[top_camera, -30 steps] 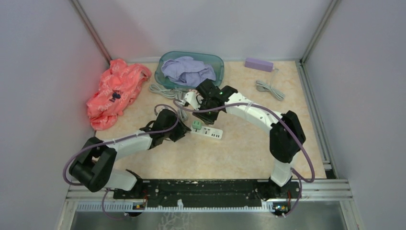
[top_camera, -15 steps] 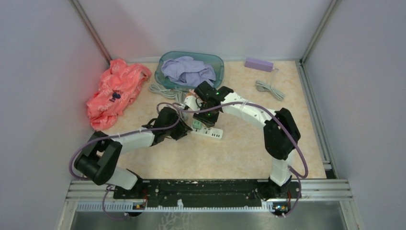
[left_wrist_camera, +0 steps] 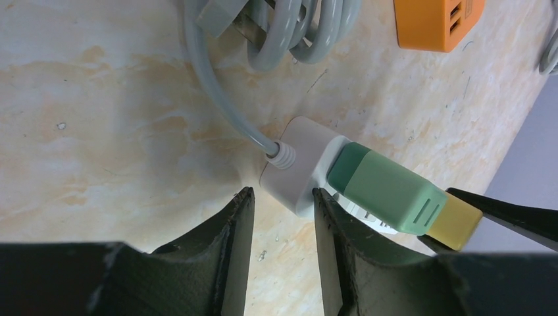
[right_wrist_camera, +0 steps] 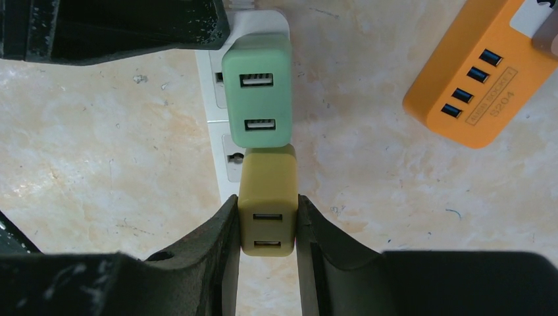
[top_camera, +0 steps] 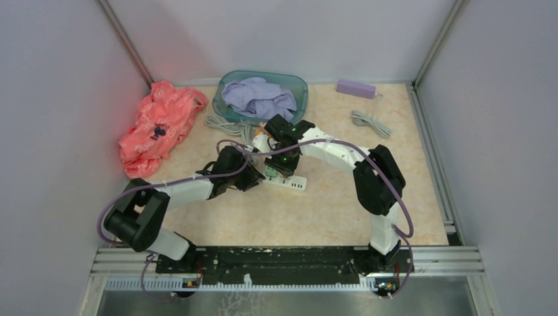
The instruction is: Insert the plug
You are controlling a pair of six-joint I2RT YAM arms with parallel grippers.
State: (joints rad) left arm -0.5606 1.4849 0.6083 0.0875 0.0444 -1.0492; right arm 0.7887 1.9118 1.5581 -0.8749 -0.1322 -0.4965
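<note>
A white power strip (top_camera: 294, 183) lies mid-table with a green USB plug (right_wrist_camera: 258, 92) seated in it. My right gripper (right_wrist_camera: 266, 201) is shut on a yellow USB plug (right_wrist_camera: 268, 191), which stands over the strip (right_wrist_camera: 230, 164) just to the right of the green plug. Its prongs are hidden. My left gripper (left_wrist_camera: 281, 194) sits at the strip's cable end (left_wrist_camera: 296, 164). Its jaws stand narrowly apart round that corner: the right finger (left_wrist_camera: 329, 224) touches it and a thin gap shows at the left finger (left_wrist_camera: 240, 224).
An orange USB hub (right_wrist_camera: 480, 85) lies just beyond the strip, next to a coiled grey cable (left_wrist_camera: 289, 33). At the back are a teal basin (top_camera: 299, 82) with purple cloth, an orange-red cloth (top_camera: 161, 122), a purple block (top_camera: 355, 87) and another grey cable (top_camera: 372, 122).
The left gripper's jaws have narrowed as it slid in to the strip's cable end. The right arm has brought the yellow plug down beside the green one.
</note>
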